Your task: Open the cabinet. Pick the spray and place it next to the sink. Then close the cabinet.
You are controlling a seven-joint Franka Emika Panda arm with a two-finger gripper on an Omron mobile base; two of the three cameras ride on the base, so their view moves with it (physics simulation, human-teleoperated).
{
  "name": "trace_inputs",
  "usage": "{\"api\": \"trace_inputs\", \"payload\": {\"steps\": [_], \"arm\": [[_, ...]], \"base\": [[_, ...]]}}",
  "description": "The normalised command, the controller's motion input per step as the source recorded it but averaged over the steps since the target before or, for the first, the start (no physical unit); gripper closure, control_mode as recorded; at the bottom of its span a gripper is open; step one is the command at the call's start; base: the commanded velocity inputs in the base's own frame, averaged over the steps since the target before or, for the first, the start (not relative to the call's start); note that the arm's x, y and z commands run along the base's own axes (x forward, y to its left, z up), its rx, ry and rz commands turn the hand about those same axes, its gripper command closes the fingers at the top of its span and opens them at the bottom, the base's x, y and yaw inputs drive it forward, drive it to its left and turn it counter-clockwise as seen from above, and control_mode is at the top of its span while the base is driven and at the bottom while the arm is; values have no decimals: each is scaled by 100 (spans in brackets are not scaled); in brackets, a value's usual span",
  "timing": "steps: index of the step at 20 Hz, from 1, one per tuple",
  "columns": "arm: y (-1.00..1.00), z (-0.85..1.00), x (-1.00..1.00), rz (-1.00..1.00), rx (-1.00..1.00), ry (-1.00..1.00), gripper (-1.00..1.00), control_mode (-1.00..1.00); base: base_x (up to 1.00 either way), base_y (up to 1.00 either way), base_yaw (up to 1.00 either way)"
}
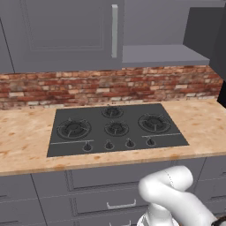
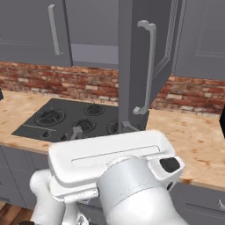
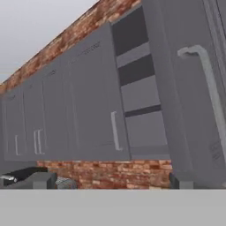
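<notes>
The cabinet (image 1: 66,31) hangs above the stove. Its left door is shut, with a silver bar handle (image 1: 114,31). Its right door (image 2: 140,57) is swung out toward me, edge-on, with its bar handle (image 2: 149,66) facing right. Between the doors the bare grey shelves (image 3: 141,101) of the open half show, and the lower shelf (image 1: 163,55) has nothing on it that I can see. The spray is out of view, and so is the sink. My gripper (image 3: 110,181) is open and holds nothing. It points up at the cabinet from below, in front of the open door, and its fingertips (image 2: 77,132) are spread wide.
A black gas cooktop (image 1: 117,126) is set into the tan counter (image 1: 26,137) below a brick backsplash (image 1: 66,86). Grey drawers (image 1: 119,176) run under the counter edge. More shut wall cabinets (image 3: 26,128) continue to the left. The open door juts out over the counter.
</notes>
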Motion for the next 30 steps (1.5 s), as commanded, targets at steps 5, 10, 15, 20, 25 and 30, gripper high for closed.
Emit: {"api": "trace_inputs", "payload": {"steps": [5, 10, 15, 20, 25, 30], "arm": [[0, 0, 34, 43, 0, 18, -100, -100], [-6, -15, 46, 20, 0, 5, -100, -100], [-21, -25, 37, 8, 0, 0, -100, -100], [-32, -31, 33, 2, 0, 0, -100, -100], [-34, -21, 38, 0, 0, 0, -100, -100], [-33, -1, 62, 0, 0, 0, -100, -100]], "base": [[0, 0, 0], [0, 0, 0], [0, 0, 0], [0, 0, 0], [0, 0, 0], [0, 0, 0]]}}
